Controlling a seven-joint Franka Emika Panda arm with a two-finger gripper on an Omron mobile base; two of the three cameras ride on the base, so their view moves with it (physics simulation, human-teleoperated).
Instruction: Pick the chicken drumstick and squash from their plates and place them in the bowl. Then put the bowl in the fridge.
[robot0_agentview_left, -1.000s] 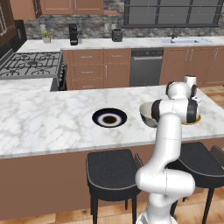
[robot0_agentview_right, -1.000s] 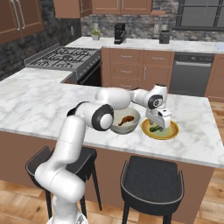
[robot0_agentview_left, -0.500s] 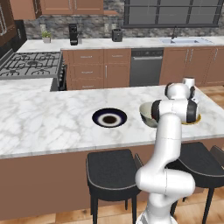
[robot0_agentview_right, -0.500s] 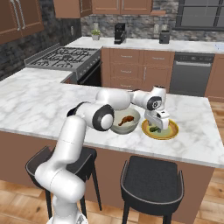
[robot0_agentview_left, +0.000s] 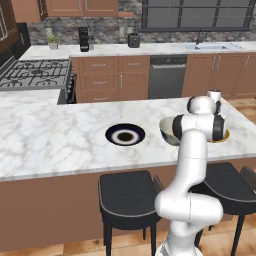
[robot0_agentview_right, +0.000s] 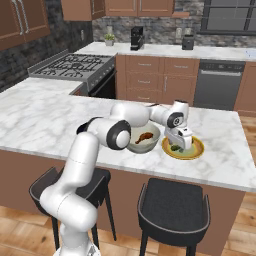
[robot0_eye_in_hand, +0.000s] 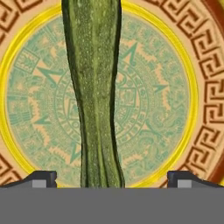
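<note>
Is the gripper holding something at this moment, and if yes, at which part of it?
Nothing is held. The gripper is open over the yellow-orange plate, its fingers standing on either side of the green squash, well apart from it.

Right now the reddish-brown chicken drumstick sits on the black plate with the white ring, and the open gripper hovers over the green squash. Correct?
Not quite. The right base view shows the reddish-brown chicken drumstick in the pale grey-beige bowl; the black plate lies bare. The open gripper does straddle the green squash.

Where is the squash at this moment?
The squash lies on the yellow-orange plate, directly under the open tool. In the right base view this plate sits on the marble counter just right of the bowl holding the chicken drumstick.
</note>
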